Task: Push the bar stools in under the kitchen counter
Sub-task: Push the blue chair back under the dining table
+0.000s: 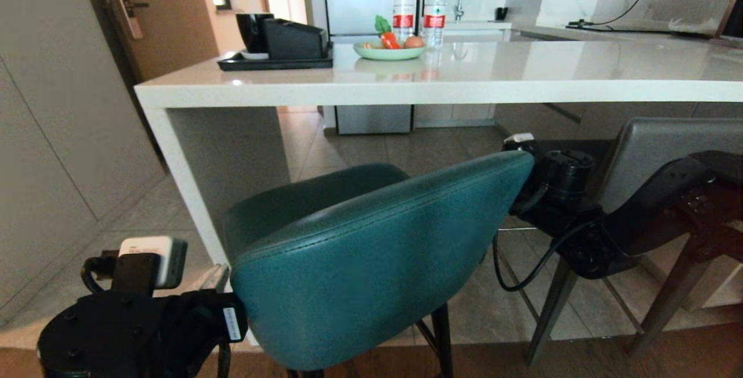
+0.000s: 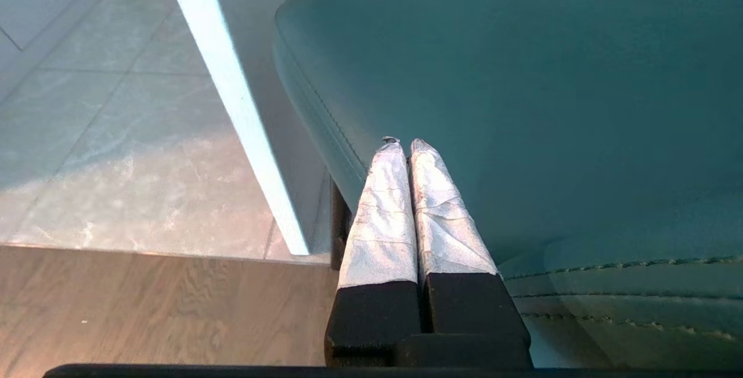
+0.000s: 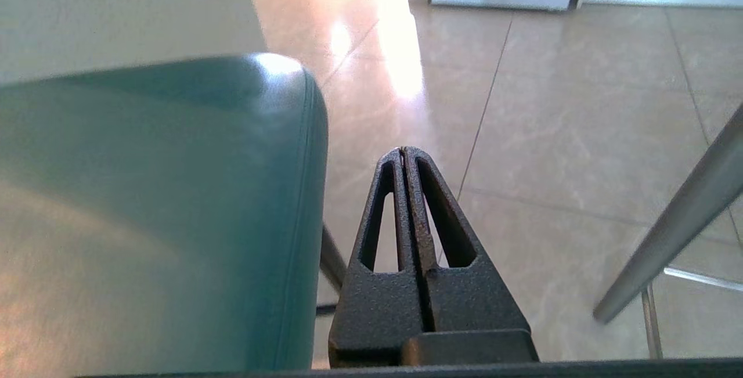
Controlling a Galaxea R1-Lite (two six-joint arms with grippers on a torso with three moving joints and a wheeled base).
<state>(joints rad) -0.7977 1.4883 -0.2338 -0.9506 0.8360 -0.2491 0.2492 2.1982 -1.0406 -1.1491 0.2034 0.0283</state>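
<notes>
Left claw (image 2: 405,144) clenched against the curved, stitched teal leather stool (image 1: 371,250); right claw (image 3: 403,151) clenched empty beside it.

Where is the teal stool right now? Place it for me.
In the head view the teal stool stands centre foreground, just before the kitchen counter, between the left gripper at its back and the right gripper, with the grey stool to its right.

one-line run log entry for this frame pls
stage: pushing teal stool | left gripper: shut, tips at backrest | right gripper: shut, beside backrest edge, no contact seen | grey stool: right of teal | counter: ahead
</notes>
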